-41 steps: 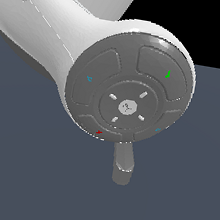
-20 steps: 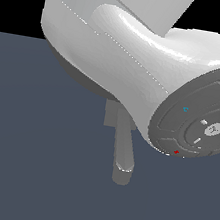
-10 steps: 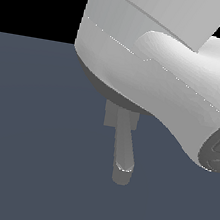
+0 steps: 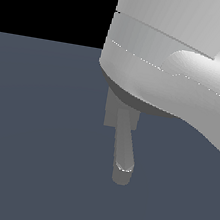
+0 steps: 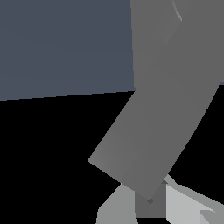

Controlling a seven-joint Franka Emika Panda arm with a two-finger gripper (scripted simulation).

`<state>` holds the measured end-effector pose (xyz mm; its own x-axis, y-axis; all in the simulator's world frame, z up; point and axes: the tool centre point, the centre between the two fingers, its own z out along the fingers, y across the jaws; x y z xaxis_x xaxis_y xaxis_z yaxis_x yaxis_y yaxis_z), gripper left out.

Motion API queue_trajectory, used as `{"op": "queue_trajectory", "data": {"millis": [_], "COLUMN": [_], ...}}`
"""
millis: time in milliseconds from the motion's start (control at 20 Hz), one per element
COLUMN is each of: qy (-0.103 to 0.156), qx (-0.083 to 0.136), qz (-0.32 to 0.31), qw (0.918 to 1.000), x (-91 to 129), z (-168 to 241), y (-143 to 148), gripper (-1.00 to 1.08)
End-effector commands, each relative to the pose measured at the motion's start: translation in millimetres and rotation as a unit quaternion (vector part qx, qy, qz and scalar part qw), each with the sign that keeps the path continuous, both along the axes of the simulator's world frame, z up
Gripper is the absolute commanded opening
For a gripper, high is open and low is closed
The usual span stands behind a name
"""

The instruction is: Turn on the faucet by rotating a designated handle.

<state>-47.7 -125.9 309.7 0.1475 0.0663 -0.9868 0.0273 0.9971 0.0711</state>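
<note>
the exterior view looks down on the blue-grey floor (image 4: 32,134) from very close behind the white arm (image 4: 181,58), which fills its upper right and hides most of the faucet (image 4: 123,149). the wrist view sits nearer still, pressed against the faucet (image 5: 166,100); both views share faucet and floor (image 5: 61,43).

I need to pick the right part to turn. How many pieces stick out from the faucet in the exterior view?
1 visible: the spout, running down toward the camera below the white robot arm. The arm covers the rest of the faucet, so the handle may be hidden.
</note>
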Motion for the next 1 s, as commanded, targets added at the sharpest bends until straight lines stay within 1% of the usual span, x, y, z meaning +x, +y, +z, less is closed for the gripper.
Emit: {"op": "queue_trajectory", "data": {"millis": [0, 50, 100, 950], "qy": [0.072, 0.026, -0.015, 0.049], "qx": [-0.024, -0.009, 0.004, -0.017], "qz": [0.016, 0.003, -0.010, 0.010], "qw": [0.9970, 0.9996, 0.9998, 0.9986], "x": [3, 31, -1, 3], "z": [-26, -29, 5, -55], "y": [3, 15, -6, -33], "gripper": [-1.00, -1.00, -1.00, -1.00]}}
